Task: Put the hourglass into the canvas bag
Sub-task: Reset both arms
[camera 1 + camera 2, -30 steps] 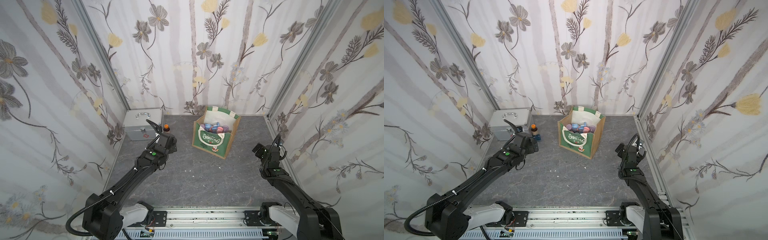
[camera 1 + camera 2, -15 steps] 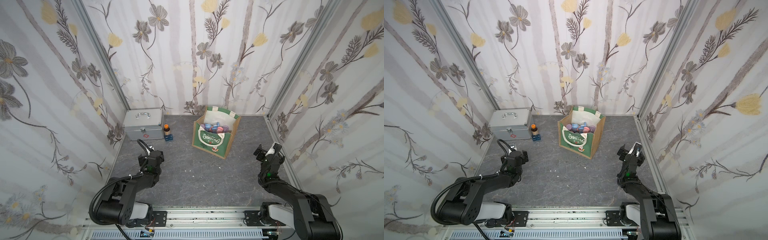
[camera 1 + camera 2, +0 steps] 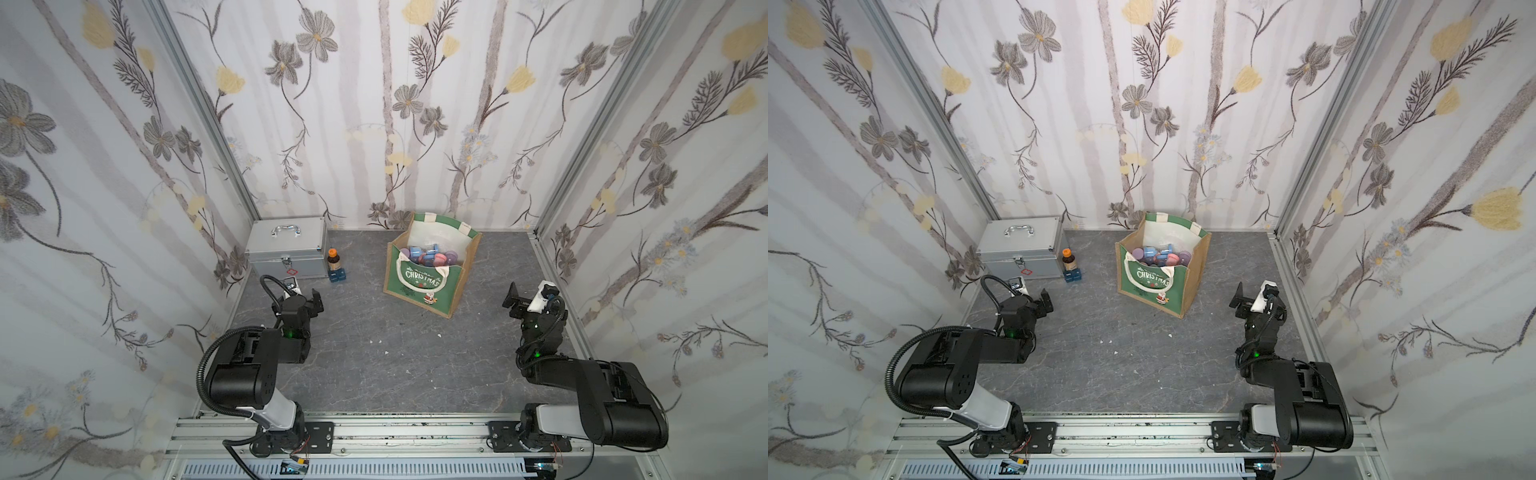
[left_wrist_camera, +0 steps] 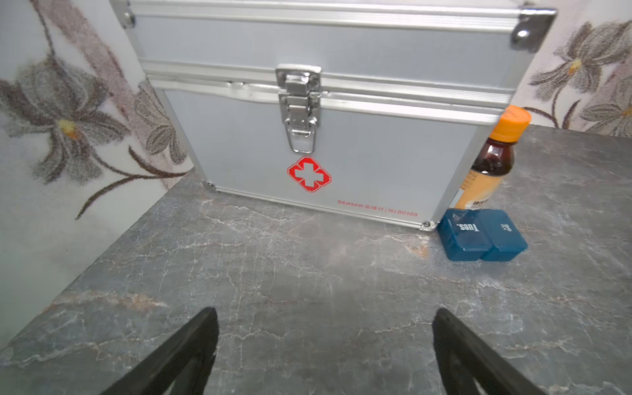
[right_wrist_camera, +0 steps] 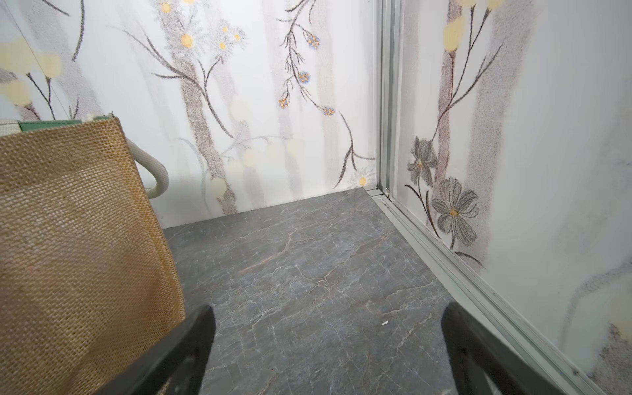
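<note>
The canvas bag [image 3: 419, 282] [image 3: 1150, 282] stands upright and open at the back middle of the floor, green front with "CHRISTMAS" lettering facing the rail. Several blue, pink and purple pieces lie inside it. One blue-ended piece [image 3: 420, 251] on its side looks like the hourglass, though I cannot be sure. My left gripper [image 3: 305, 296] [image 4: 325, 312] is open and empty, low over the floor in front of the silver case. My right gripper [image 3: 528, 297] [image 5: 328, 308] is open and empty, to the right of the bag's jute side [image 5: 68, 222].
A silver metal case [image 3: 286, 249] with a red cross [image 4: 308, 173] sits in the back left corner. Beside it stand an orange-capped brown bottle [image 3: 331, 259] [image 4: 492, 160] and a blue pill box [image 3: 337, 275] [image 4: 478, 236]. Flowered walls close in on three sides.
My left arm has drawn back from beside the case and bottle and folded toward the front rail. The right arm has also pulled back a little. Both grippers stayed open.
</note>
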